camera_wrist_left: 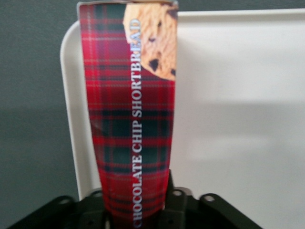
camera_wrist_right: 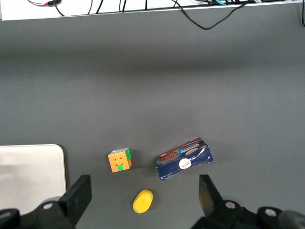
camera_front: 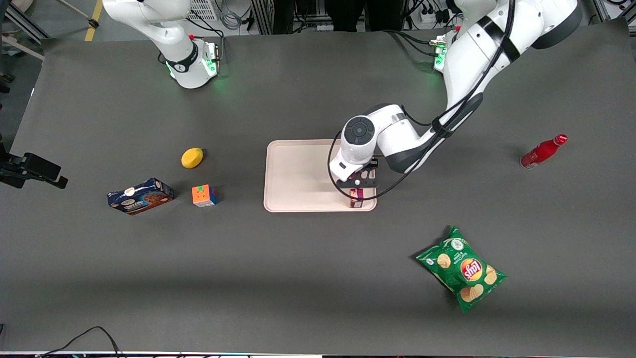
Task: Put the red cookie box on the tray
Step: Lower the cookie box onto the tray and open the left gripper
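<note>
My gripper (camera_front: 358,185) hangs over the tray (camera_front: 298,174), above its edge nearest the working arm's end of the table, at roughly four o'clock from the tray's middle in the front view. It is closed on the red cookie box (camera_wrist_left: 131,119): in the left wrist view the carton rises straight out from between my fingers, which clamp one end of it.

So the box lies in no direction away from me; it is in my hold, and the relation that counts is box to tray. The carton lies roughly flat, its long axis running across my approach line, along the tray's right side. In the front view only its front end (camera_front: 356,198) shows below my fingers, close to the tray's bottom-right corner. The wrist view puts the tray's pale floor beside and beneath the box, with a rounded tray corner (camera_wrist_left: 71,38) just past it.

I cannot tell whether the box already touches the tray or hovers just above it.

My judgement is that the carry is nearly done. Because the box is long, slim and lying down, letting go as it lies may leave it partly over the near rim. Lowering it fully, or laying its long axis toward the tray's middle, looks safer.
</note>
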Robot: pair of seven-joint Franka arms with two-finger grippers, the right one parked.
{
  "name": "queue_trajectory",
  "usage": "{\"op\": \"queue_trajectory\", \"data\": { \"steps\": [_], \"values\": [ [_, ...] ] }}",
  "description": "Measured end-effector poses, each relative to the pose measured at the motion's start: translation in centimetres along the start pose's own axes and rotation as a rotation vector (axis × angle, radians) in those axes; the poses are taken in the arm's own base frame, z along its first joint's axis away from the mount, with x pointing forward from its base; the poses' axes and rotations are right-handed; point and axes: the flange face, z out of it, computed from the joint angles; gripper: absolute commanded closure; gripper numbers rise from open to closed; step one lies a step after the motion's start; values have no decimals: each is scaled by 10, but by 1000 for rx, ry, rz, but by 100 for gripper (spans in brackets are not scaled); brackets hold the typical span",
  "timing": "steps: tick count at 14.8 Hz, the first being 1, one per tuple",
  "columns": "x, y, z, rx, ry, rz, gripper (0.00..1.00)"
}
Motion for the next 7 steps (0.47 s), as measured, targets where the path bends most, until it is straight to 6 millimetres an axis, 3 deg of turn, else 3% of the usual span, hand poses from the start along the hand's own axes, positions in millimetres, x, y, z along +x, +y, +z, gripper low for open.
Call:
{"op": "queue_trajectory", "data": {
  "steps": [7],
  "values": [
    [6,-8,4,9,0,-13,0]
  ]
}}
